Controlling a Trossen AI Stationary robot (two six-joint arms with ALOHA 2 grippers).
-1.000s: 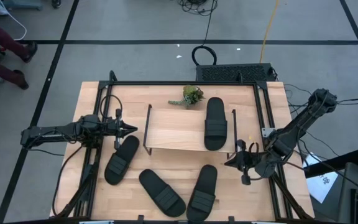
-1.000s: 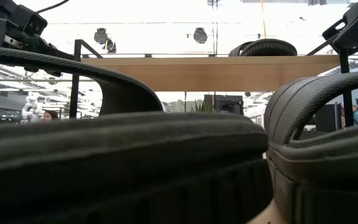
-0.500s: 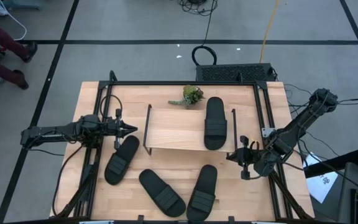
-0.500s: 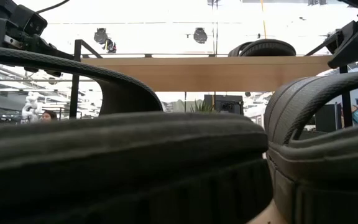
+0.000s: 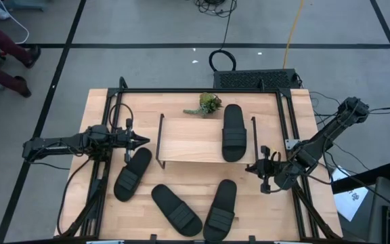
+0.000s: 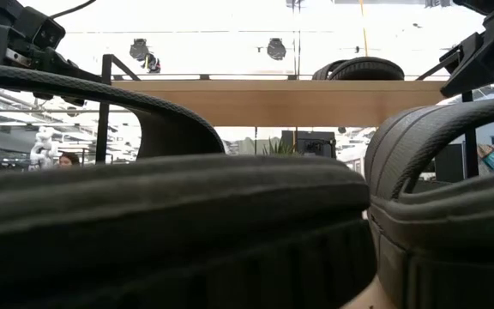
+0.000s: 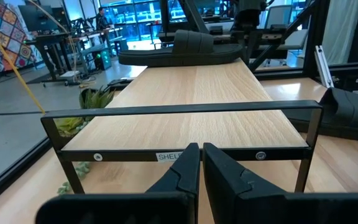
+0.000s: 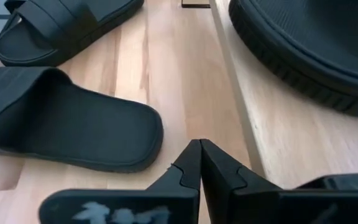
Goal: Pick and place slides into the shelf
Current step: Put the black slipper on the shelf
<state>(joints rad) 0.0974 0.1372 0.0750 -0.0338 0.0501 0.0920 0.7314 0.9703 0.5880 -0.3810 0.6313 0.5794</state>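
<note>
Resting on the shelf's point(image 5: 191, 139) top board, one slide point(image 5: 233, 133) lies near its right end. Three more slides lie on the table point(image 5: 276, 217) in front of the shelf: one at left point(image 5: 133, 173), one in the middle point(image 5: 175, 209), one toward the right point(image 5: 221, 209). My right gripper point(image 5: 252, 169) hangs pinched closed and empty just off the shelf's right front corner. My left gripper point(image 5: 145, 141) waits, fingers together and empty, beside the shelf's left end.

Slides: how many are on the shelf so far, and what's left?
Done: one slide lies on the shelf. In hand: nothing; the right gripper is shut and empty beside the shelf, the left gripper shut at its other end. Left: three slides on the table.
</note>
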